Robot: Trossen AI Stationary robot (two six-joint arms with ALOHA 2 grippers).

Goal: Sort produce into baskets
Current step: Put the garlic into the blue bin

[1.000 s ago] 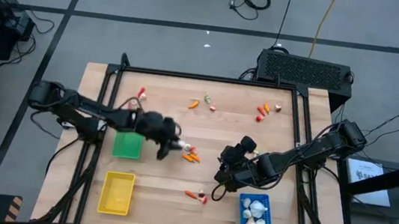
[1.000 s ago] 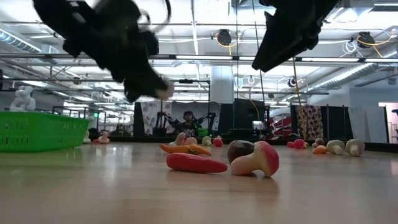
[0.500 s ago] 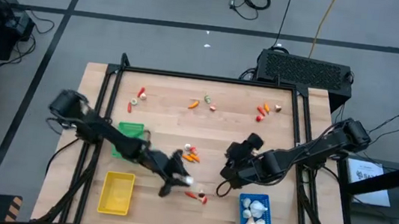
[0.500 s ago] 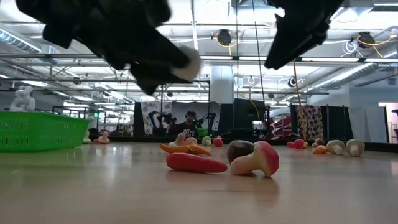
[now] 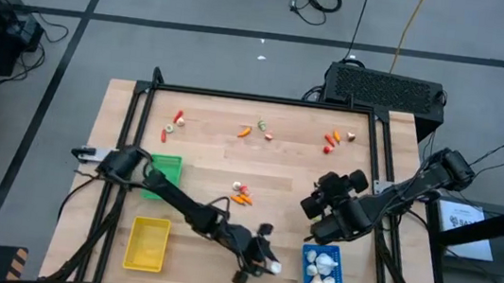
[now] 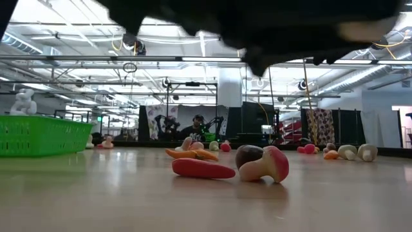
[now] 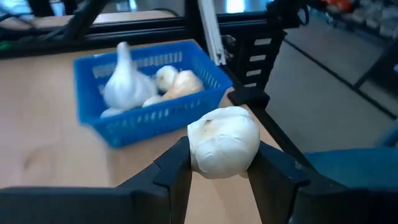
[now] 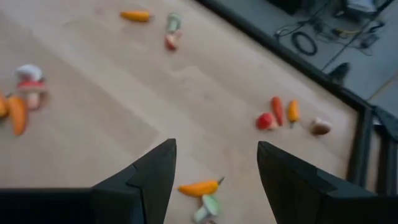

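My left gripper (image 5: 268,265) reaches across the near part of the table and is shut on a white garlic bulb (image 7: 222,142), just left of the blue basket (image 5: 321,269). That basket (image 7: 149,87) holds several white bulbs. The green basket (image 5: 164,175) and the yellow basket (image 5: 147,244) stand at the left. My right gripper (image 5: 313,204) hovers open right of centre, and nothing is between its fingers (image 8: 214,168). Loose produce lies at the centre (image 5: 241,196) and along the far side (image 5: 331,139). My left gripper pinches the garlic bulb by two opposite sides (image 7: 194,155) between its two fingers. The fingers come from the table's left, slanting a little downward. The bulb is lifted clear of the table, short of the blue basket's rim.
A red pepper (image 6: 203,169) and a mushroom (image 6: 264,164) lie on the near middle of the table, under my left arm. An orange piece (image 8: 199,186) lies below my right gripper. More pieces lie at the far left (image 5: 176,123) and far middle (image 5: 253,130). A black frame edges the table (image 5: 266,99).
My left gripper has swept from beside the green basket toward the table's near and right edges, up to the blue basket, rolling as it went, with the garlic bulb held clear of the table. My right gripper has drawn back toward the right edge and turned.
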